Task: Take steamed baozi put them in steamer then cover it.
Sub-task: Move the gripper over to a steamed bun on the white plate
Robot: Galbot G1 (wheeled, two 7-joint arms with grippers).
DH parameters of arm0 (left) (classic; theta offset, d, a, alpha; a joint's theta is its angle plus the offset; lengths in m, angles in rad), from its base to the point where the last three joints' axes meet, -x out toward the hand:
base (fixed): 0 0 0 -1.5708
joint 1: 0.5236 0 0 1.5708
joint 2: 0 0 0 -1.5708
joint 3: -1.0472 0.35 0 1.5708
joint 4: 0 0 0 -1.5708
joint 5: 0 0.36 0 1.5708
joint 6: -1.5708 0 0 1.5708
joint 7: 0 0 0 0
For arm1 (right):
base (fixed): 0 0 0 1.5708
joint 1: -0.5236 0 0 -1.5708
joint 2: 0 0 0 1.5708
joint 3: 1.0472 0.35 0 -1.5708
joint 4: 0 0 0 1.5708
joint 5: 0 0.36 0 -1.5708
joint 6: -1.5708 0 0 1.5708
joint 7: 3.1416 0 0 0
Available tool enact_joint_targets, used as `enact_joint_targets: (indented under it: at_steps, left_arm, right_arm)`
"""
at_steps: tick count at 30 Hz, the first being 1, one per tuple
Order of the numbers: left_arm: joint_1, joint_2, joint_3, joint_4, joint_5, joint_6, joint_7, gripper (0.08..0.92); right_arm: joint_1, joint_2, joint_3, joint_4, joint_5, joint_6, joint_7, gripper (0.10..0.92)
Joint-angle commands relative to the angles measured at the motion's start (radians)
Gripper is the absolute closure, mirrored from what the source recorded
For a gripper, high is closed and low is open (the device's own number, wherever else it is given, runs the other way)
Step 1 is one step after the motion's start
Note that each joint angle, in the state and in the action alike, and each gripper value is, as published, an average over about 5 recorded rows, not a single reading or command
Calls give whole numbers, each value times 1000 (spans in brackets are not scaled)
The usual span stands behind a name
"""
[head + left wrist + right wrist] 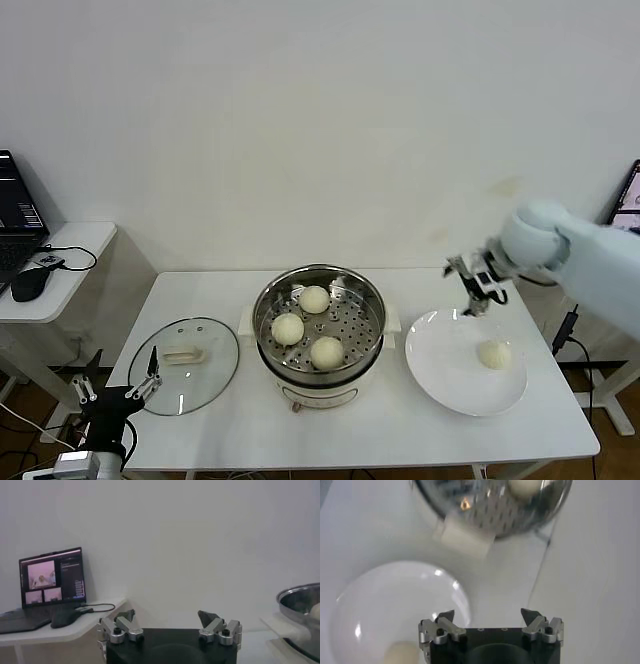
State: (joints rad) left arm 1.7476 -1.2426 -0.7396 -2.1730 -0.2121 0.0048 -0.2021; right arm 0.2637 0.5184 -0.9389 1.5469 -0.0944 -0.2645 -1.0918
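Note:
The steamer (319, 330) stands mid-table with three baozi on its perforated tray: one at the back (314, 299), one at the left (287, 328), one at the front (326, 352). A fourth baozi (493, 354) lies on the white plate (440, 370) at the right. My right gripper (478, 291) is open and empty, above the plate's far edge. In the right wrist view the plate (400, 605), the fourth baozi (402, 654) and the steamer (490, 505) show beyond the gripper (488, 615). My left gripper (112, 385) is open, parked above the table's left front.
The glass lid (184, 365) with a cream handle (184, 354) lies flat on the table left of the steamer. A side table (50, 270) with a laptop and mouse stands at the far left. The left wrist view shows the laptop (50, 580) and the steamer rim (300, 600).

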Motion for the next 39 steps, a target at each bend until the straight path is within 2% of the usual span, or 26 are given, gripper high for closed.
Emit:
enact_joint_targets:
  at_steps: [1,12,29,39]
  left_arm:
    - [-2,-3,8,-1,9,7,1,177]
    - [-2,-12,20,-5,22,13,3,177]
    - [-2,-15,21,-6,21,14,3,177]
    - [-3,-21,25,-4,23,13,2,177]
  right_arm:
    - [-438,-114,376,-106,-165,16,-46,203]
    - [-591,-46,486,-202,-236,41,-24,203]
    - [-607,74,497,-300,-269,56,42,203]
    - [-592,106,496,-316,-271,51,69,234]
